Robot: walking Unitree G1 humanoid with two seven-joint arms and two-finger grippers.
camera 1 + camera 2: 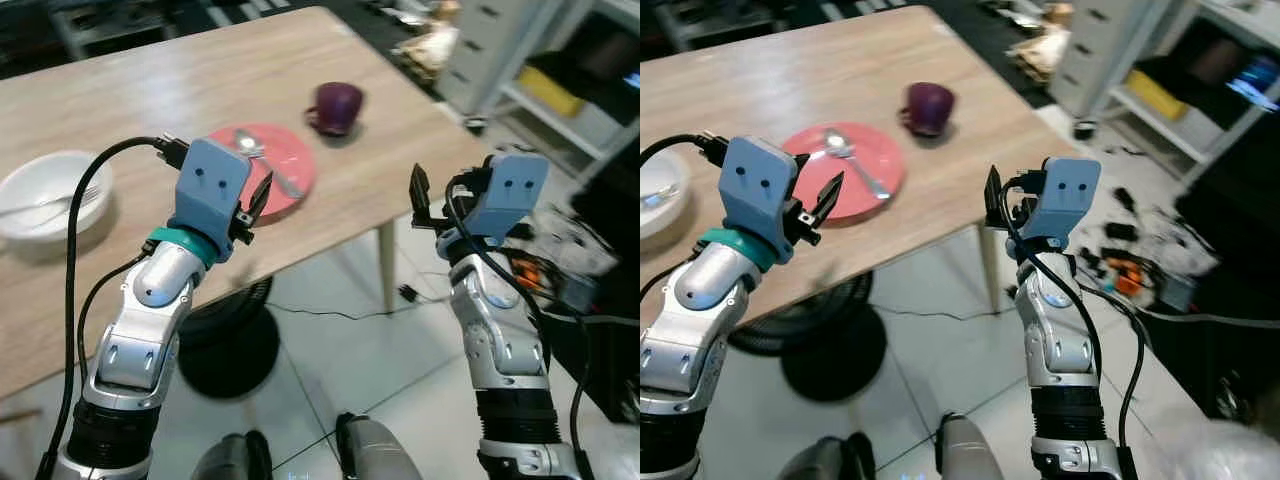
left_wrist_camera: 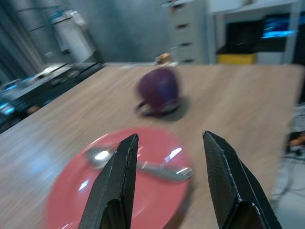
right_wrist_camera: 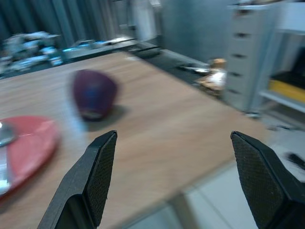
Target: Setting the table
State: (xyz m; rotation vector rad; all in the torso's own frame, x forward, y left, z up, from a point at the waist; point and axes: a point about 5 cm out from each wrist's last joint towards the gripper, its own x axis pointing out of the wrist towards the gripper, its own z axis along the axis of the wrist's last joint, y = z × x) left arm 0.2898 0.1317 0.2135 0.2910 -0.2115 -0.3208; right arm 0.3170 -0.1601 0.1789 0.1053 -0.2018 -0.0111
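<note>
A red plate (image 1: pixel 296 150) lies near the front edge of the wooden table (image 1: pixel 200 70), with a metal spoon (image 1: pixel 250 145) resting across it. Behind it to the right stands a purple mug (image 1: pixel 335 105). A white bowl (image 1: pixel 30 172) holding a fork (image 1: pixel 72 200) sits at the table's left. My left gripper (image 1: pixel 255 205) hovers open at the plate's near rim; in the left wrist view the left gripper (image 2: pixel 169 136) frames the plate (image 2: pixel 71 191) and the mug (image 2: pixel 159 88). My right gripper (image 1: pixel 425 200) is open and held off the table's right corner, holding nothing.
A round black base (image 1: pixel 230 345) stands on the tiled floor under the table edge. Cables and loose clutter (image 1: pixel 560 265) lie on the floor to the right. Shelving (image 1: pixel 565 90) and a white drawer unit (image 1: pixel 490 40) stand beyond the table's right end.
</note>
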